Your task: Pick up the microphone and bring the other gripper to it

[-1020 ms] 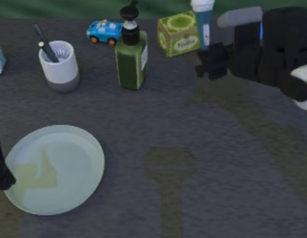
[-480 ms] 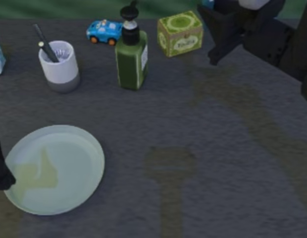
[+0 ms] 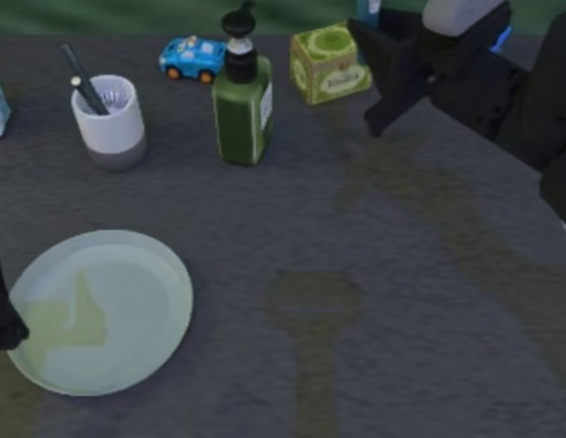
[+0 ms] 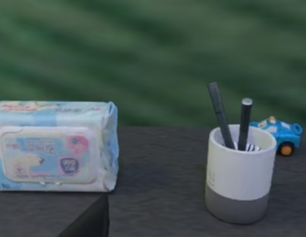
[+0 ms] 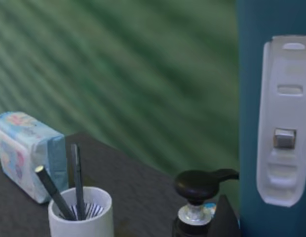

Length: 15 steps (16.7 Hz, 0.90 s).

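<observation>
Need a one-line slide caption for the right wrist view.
Teal-handled toy microphone with white switch strip looms close, to the right of the white pen cup and black pump top.

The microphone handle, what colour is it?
Teal, with a white switch strip on the microphone; the right wrist view shows it best.

The microphone [image 5: 251,123] handle is seen as smooth matt teal plastic, its white strip [image 5: 286,118] as moulded plastic. The table [image 3: 356,274] is covered in rough, matt dark cloth. The plate [image 3: 100,310] appears smooth and faintly glossy.
</observation>
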Available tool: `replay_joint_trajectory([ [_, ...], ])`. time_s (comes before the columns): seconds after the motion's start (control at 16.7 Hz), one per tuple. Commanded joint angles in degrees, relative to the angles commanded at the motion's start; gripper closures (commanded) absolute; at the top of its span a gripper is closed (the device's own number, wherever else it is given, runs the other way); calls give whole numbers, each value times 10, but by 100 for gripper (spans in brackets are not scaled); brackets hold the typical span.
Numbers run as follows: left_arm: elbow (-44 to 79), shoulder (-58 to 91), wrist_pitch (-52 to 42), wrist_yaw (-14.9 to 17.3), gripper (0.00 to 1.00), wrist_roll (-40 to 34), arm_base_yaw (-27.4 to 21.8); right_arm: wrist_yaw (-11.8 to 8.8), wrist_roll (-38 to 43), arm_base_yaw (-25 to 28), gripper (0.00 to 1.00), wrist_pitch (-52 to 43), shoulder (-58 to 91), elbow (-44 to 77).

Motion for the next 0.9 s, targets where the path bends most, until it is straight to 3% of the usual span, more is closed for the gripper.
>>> replay_joint_trajectory([
  [0.36, 0, 0, 0, 0, 0, 0, 0, 104, 11, 108, 100, 95, -36, -81],
  [0.9, 0, 0, 0, 0, 0, 0, 0, 111, 11, 115, 100, 102, -39, -86],
])
